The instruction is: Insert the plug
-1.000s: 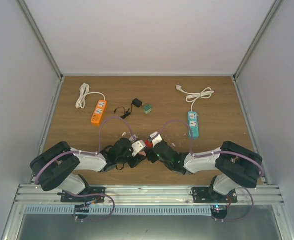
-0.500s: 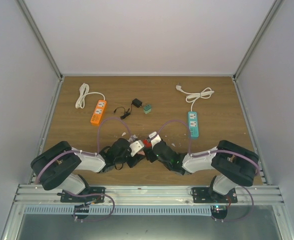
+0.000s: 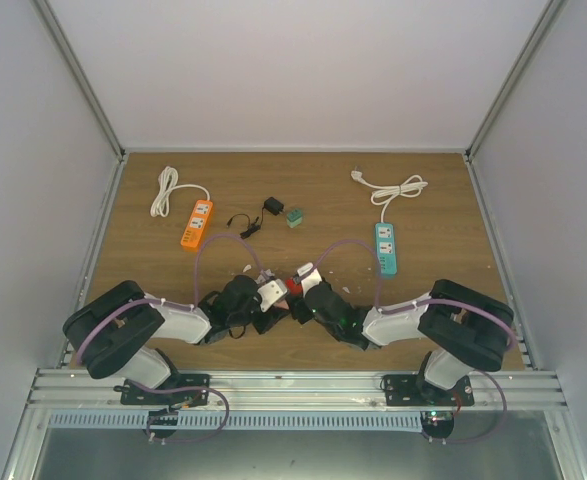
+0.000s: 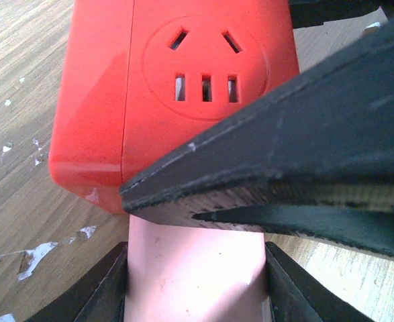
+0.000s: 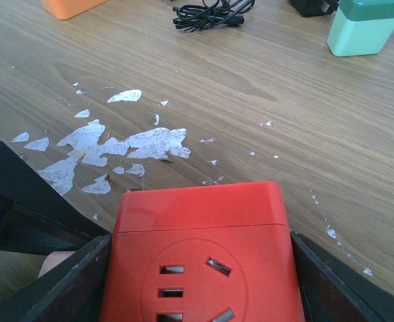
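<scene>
Finds a black finger (image 4: 304, 154) of the right gripper (image 5: 200, 282) crossing ahead, then white flecks (image 5: 116, 151) on the table (image 3: 313, 200), a black cable (image 5: 210, 15), a green block (image 5: 364, 27), orange strip (image 3: 196, 223) and teal strip (image 3: 386, 247) farthest; pinches the pale plug (image 4: 193, 261) in the left gripper (image 4: 195, 288), just before the red socket block (image 5: 197, 221) clamped in the right.

The desk (image 3: 323, 190) is mid-brown wood with a fine streaked grain, flecked with white scuffed patches (image 5: 109, 151). The socket block (image 5: 200, 255) is plain bright red with dark slots. The plug (image 4: 195, 261) is pale pinkish white. The left gripper (image 4: 195, 295) and the right gripper (image 5: 200, 295) are both matte black. Lilac cables (image 3: 218, 242) loop over the black-and-white arms (image 3: 178, 322). One power strip (image 3: 197, 223) is orange and the other strip (image 3: 386, 247) is teal, each with a white cord (image 3: 165, 190). A small adapter (image 5: 366, 25) is mint with a darker green top. The cord bundle (image 5: 210, 15) near it is black.
</scene>
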Controlling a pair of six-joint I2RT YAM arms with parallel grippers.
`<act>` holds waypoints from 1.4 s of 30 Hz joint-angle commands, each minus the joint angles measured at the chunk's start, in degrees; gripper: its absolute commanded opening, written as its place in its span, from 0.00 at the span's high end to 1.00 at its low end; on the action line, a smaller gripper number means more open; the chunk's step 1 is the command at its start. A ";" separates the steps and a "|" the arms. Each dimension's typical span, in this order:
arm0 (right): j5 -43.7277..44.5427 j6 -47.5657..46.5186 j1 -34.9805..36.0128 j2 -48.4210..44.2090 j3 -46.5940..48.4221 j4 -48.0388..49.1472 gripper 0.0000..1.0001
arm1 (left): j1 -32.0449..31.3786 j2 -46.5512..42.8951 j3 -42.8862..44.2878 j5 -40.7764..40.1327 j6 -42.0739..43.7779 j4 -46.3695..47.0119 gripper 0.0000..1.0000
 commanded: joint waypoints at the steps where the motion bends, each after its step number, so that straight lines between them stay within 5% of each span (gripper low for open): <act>1: -52.80 9.75 10.72 1.42 1.26 11.15 0.53 | 4.17 0.29 7.75 -14.70 -2.36 28.66 0.87; 38: -52.27 12.44 9.95 0.78 0.91 13.98 0.53 | 10.04 -3.29 3.66 -12.20 -14.87 30.62 0.87; 42: -53.06 11.78 9.92 0.28 0.60 13.78 0.53 | 10.34 -2.56 4.59 -7.11 -11.88 29.97 0.86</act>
